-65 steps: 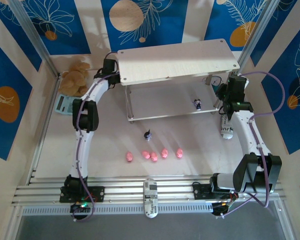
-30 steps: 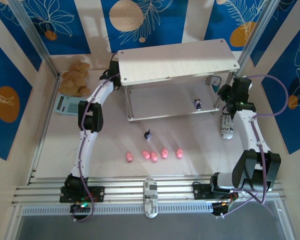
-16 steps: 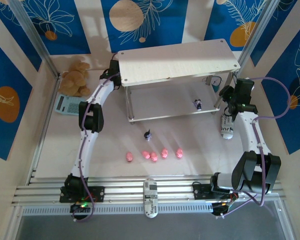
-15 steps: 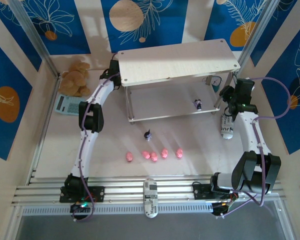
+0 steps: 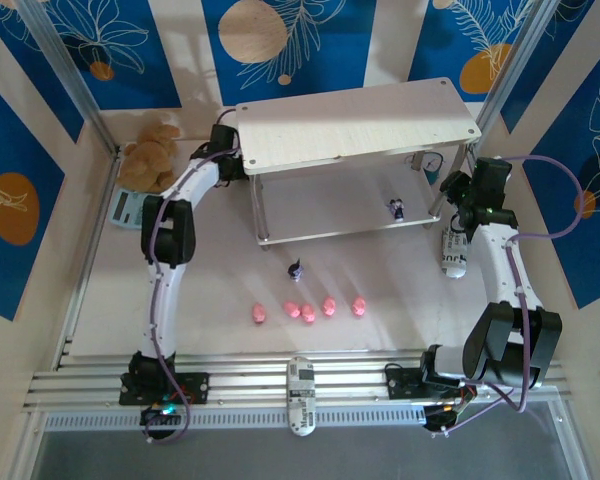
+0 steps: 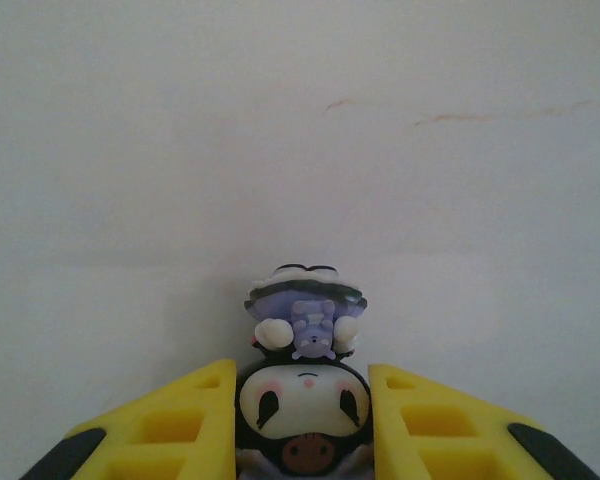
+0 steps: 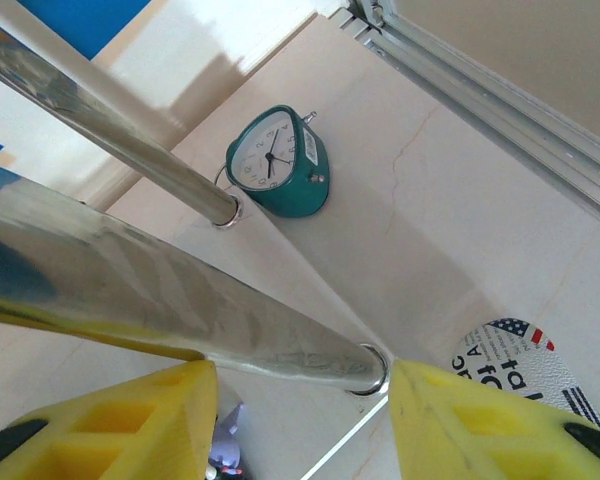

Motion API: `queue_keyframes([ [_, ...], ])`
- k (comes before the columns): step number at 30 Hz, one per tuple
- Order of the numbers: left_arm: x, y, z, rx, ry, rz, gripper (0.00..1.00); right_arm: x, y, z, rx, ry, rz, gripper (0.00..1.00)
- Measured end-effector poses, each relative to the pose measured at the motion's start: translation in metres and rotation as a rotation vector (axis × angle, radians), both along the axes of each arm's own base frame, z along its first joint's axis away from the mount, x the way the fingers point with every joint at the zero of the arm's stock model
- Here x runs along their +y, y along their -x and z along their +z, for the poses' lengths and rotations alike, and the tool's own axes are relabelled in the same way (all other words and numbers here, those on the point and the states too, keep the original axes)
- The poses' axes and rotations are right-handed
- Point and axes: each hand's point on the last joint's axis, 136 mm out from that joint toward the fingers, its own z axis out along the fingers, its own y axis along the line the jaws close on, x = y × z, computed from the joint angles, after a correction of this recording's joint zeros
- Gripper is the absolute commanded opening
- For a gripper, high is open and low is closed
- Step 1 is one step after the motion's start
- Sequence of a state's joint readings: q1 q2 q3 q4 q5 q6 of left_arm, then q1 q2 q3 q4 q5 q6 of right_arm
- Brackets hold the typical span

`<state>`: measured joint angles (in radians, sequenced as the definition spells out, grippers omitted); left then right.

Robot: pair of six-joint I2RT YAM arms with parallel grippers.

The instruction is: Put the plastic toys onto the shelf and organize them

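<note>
Left fingers [image 6: 170, 430] narrow, tight on a dark white-faced figurine [image 6: 304, 395]; right fingers [image 7: 110, 420] apart, empty, a shelf leg [image 7: 180, 310] between them.

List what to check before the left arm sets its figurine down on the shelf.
1. Grip: the left tool has its fingers against both sides of the dark figurine: ok.
2. Landing spot: a pale surface lies ahead in the left wrist view, but which board of the shelf it is: cannot tell.
3. Right tool: open at the shelf's right-hand legs, at the opposite end from the left tool: ok.
4. Shelved figurine: on the lower board near its right end, well apart from the left tool: ok.
5. Pink pigs and loose dark figurine: on the table, not yet shelved: not ok.
</note>
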<state>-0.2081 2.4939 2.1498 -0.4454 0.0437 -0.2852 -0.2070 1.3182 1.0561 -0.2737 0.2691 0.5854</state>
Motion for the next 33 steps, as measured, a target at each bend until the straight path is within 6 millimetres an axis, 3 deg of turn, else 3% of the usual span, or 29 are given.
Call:
queue_keyframes([
  [5, 0.014, 0.015, 0.016, -0.004, -0.008, 0.011, 0.15, 0.004, 0.0, -0.002, 0.0, -0.006, 0.023, 0.5],
  [10, 0.021, 0.032, 0.048, -0.041, -0.015, 0.002, 0.15, 0.007, -0.001, -0.001, 0.0, -0.003, 0.041, 0.5],
  [16, 0.029, 0.072, 0.092, -0.098, -0.015, -0.011, 0.16, 0.007, -0.001, -0.001, 0.003, 0.017, 0.056, 0.49],
  [19, 0.037, 0.096, 0.105, -0.117, -0.01, -0.005, 0.16, 0.005, -0.002, -0.001, -0.001, 0.029, 0.063, 0.48],
  [26, 0.052, 0.144, 0.093, -0.067, 0.0, 0.02, 0.15, 0.005, -0.014, -0.008, -0.01, 0.044, 0.103, 0.39],
  [29, 0.057, 0.16, 0.086, -0.043, 0.001, 0.031, 0.16, 0.008, -0.02, -0.013, -0.018, 0.044, 0.13, 0.3],
  [33, 0.06, 0.174, 0.09, -0.042, 0.005, 0.037, 0.16, 0.011, -0.026, -0.015, -0.037, 0.049, 0.156, 0.26],
])
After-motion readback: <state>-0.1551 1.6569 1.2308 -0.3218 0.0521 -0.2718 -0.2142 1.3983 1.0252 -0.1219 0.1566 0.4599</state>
